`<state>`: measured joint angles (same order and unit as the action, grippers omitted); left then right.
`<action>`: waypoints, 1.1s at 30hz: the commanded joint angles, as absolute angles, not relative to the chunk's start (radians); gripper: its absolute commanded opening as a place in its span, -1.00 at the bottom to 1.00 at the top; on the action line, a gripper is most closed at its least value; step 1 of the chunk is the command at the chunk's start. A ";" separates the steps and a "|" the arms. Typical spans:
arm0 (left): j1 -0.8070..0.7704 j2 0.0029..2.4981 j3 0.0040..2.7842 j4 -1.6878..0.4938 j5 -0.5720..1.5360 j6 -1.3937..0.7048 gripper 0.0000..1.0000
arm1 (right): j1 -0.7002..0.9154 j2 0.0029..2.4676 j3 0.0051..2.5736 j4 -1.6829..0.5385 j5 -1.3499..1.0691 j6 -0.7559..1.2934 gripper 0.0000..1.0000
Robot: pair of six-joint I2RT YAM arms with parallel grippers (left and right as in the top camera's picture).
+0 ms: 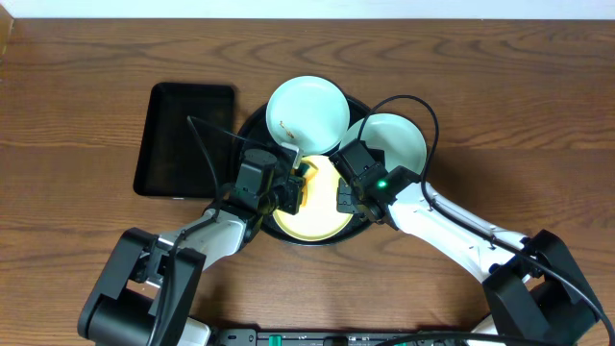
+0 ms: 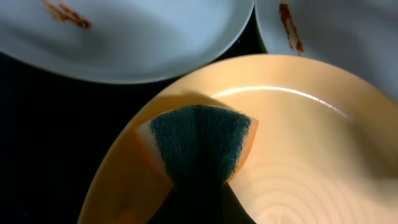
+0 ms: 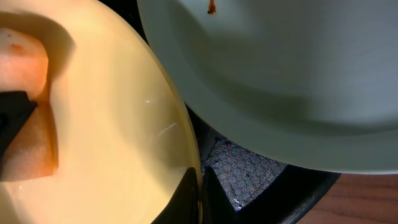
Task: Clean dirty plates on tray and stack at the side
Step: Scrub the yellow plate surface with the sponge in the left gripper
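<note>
The round black tray holds three plates. The pale yellow plate lies at the front, also in the left wrist view and right wrist view. Two aqua plates lie behind it: one at the back with a brown streak, one at the right with a streak too. My left gripper is shut on an orange sponge with a dark green scouring face, pressed on the yellow plate. My right gripper is shut on the yellow plate's right rim.
A smaller rectangular black tray sits left of the round tray on the wooden table. The right arm's cable loops over the right aqua plate.
</note>
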<state>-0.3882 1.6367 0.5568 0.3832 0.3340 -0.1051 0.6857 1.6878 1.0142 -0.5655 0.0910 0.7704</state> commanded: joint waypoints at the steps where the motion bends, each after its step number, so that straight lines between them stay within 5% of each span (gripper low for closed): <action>1: -0.390 1.668 0.550 0.392 0.319 -0.103 -0.84 | 0.694 1.688 1.017 -0.565 0.085 0.781 -0.98; 33: -0.374 1.763 0.565 0.802 0.320 -0.103 -0.84 | 0.694 1.688 1.017 -0.569 0.086 0.781 -0.98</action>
<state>-0.3870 1.7561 0.5537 0.7689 0.3332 -0.1051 0.6861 1.6878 1.0142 -0.5652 0.0864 0.7773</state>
